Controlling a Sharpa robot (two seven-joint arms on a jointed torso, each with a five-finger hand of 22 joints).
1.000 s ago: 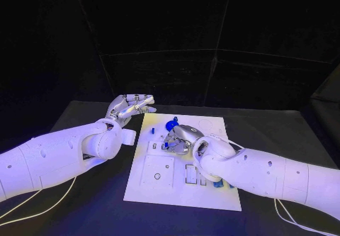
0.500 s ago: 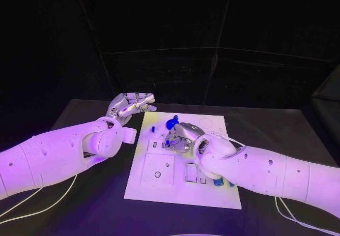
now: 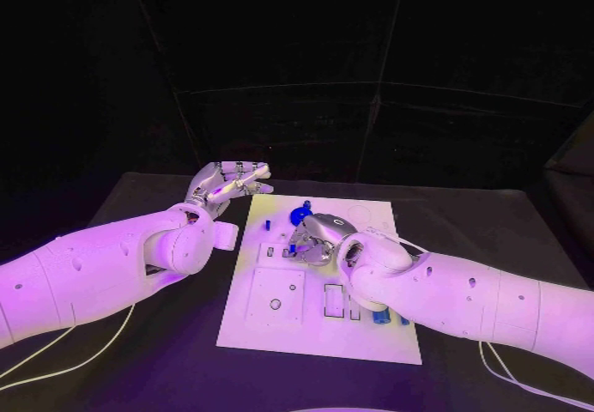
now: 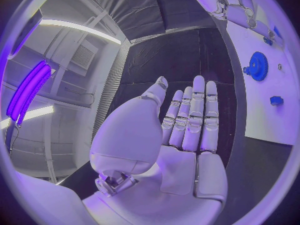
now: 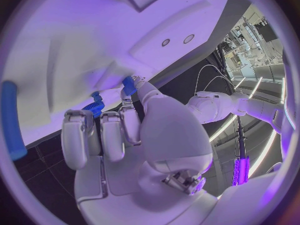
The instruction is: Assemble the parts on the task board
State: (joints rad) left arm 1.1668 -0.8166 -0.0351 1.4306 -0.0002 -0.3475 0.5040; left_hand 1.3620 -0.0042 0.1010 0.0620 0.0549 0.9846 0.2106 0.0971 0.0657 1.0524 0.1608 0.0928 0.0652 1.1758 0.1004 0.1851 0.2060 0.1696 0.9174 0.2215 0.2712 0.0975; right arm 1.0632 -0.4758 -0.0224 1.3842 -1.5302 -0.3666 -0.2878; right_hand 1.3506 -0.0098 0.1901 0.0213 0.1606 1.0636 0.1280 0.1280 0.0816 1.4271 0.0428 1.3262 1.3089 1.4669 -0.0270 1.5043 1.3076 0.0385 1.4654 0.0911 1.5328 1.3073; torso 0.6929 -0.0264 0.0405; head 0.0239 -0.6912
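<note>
Left hand (image 3: 227, 184) sits off the board's far-left corner, palm open, fingers straight and side by side, holding nothing. We read it as parked clear so it doesn't crowd the work.

Task board (image 3: 287, 330) lies flat on the table (image 3: 148, 360) between the arms. Just right of the left hand's fingertips there's a small blue peg (image 3: 266, 227) and the blue gear (image 3: 301, 216), both on the board's far end.

Right hand (image 3: 317, 240) is held above the board just near-side of the gear, fingers curled onto a small blue part (image 5: 129, 85) at the fingertips. We think it's meant for a slot, but can't confirm a firm grip.

More blue parts (image 3: 387, 319) sit beside the empty slots under the right forearm, near the board's right edge.
</note>
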